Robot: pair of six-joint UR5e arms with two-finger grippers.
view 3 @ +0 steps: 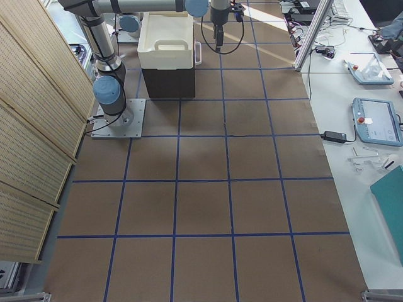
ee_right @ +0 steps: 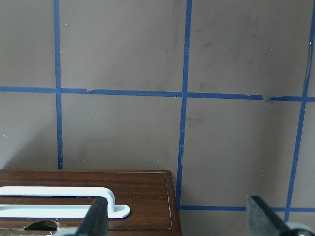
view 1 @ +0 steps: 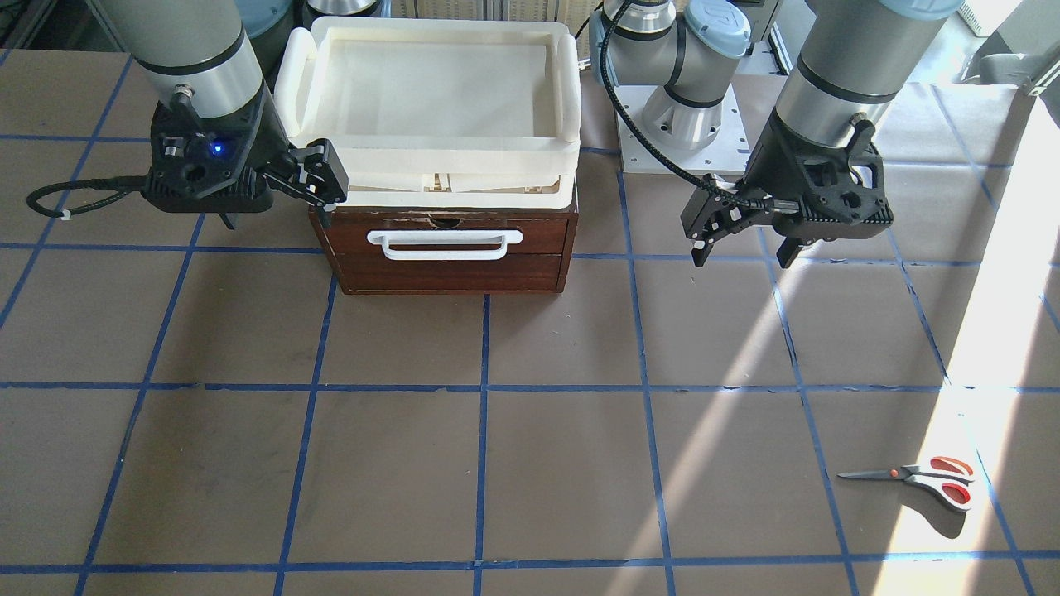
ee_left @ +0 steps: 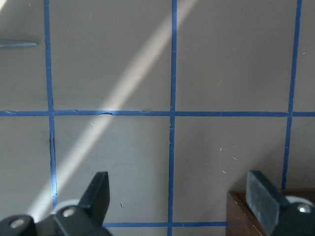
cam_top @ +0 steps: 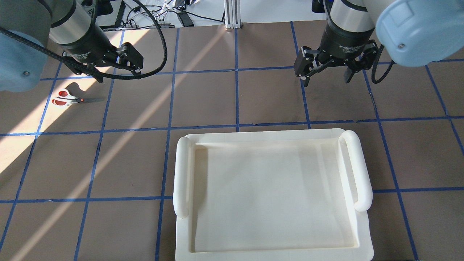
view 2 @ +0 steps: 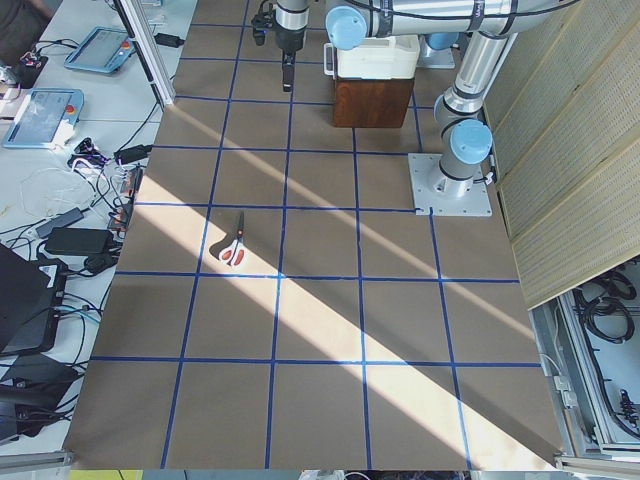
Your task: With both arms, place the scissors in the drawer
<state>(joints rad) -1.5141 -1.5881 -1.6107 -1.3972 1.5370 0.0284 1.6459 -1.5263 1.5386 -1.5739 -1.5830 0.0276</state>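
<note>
The scissors (view 1: 923, 479) lie flat in a sunlit patch on the table, far from the drawer; they also show in the overhead view (cam_top: 67, 100), and their blade tip shows in the left wrist view (ee_left: 18, 44). The dark wooden drawer (view 1: 447, 269) is shut, its white bar handle (view 1: 445, 245) facing away from the robot. My left gripper (view 1: 743, 252) hangs open and empty above the table between drawer and scissors. My right gripper (view 1: 277, 207) is open and empty beside the drawer's other end; the drawer front (ee_right: 142, 196) shows just below its fingers.
A cream-white plastic tray (view 1: 439, 157) sits on top of the drawer cabinet and hides it in the overhead view (cam_top: 181, 174). Blue tape lines grid the brown table. Operator desks with tablets stand beyond the table's far edge (view 2: 50, 110).
</note>
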